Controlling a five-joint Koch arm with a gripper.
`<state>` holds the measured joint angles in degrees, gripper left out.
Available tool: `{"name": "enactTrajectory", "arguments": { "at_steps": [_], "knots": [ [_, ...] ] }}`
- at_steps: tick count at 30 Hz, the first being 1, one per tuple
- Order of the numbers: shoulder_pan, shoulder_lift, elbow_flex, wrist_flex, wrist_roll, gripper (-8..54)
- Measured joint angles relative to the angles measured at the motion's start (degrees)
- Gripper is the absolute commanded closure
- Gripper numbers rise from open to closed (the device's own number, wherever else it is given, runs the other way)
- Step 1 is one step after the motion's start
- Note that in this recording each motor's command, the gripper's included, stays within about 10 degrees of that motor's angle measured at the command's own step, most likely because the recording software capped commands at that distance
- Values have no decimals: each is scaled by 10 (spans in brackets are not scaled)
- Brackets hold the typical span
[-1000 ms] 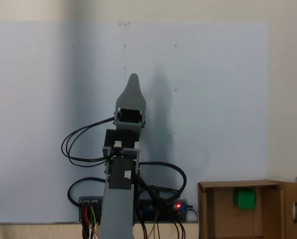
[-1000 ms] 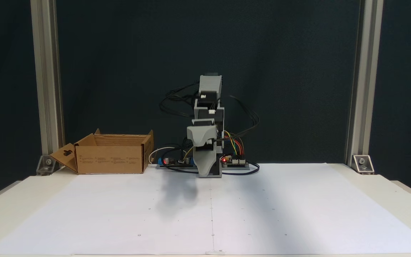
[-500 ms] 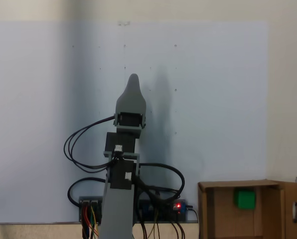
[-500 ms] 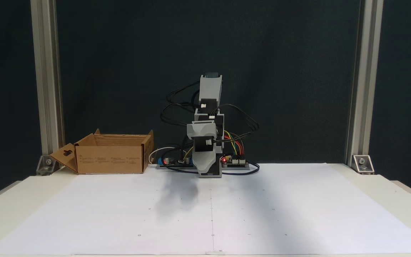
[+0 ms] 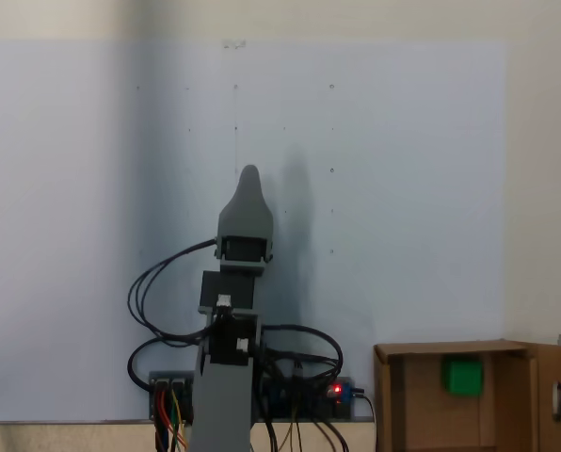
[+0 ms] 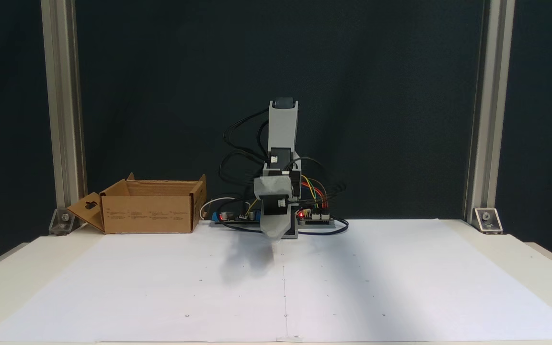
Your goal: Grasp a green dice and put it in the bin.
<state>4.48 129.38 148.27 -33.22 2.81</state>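
Green dice (image 5: 462, 377) lies inside the bin (image 5: 393, 395), a cardboard box at the table's edge beside the arm's base; the gripper (image 5: 249, 175) hangs apart over the white paper (image 6: 352, 282), holding nothing, its jaw gap impossible to tell.

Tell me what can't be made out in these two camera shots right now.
- Gripper: in both fixed views its jaws line up into one tip, so open or shut cannot be told.
- Green dice: pips too small to read; in the front fixed view the bin walls hide it.
- Bin floor: cut off by the bottom edge of the top-down fixed view.
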Motion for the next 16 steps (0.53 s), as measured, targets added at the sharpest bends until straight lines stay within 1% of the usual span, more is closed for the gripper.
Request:
{"name": "enactTrajectory", "arguments": {
  "at_steps": [16],
  "knots": [
    [-9, 0, 14, -216, 0, 4]
  ]
}}
